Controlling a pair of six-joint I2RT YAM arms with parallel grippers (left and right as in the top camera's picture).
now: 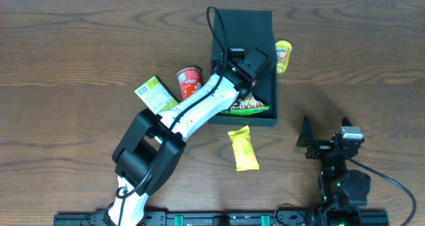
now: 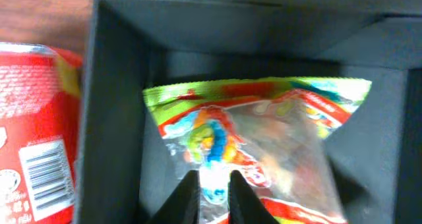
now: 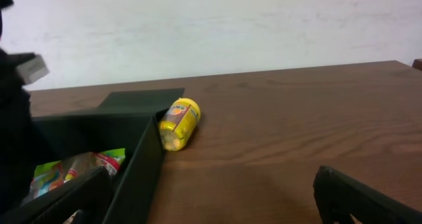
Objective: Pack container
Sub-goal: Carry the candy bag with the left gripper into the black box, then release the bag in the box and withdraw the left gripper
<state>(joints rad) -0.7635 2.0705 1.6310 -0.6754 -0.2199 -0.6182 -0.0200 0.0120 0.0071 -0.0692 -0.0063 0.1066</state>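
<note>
Container holds candy bag; left fingers barely parted above; right fingers wide apart.

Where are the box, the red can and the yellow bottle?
box (image 3: 142,174), right wrist view, on its outer wall.
red can (image 1: 188,82), overhead view, on its middle.
yellow bottle (image 3: 179,122), right wrist view, on its label.
</note>
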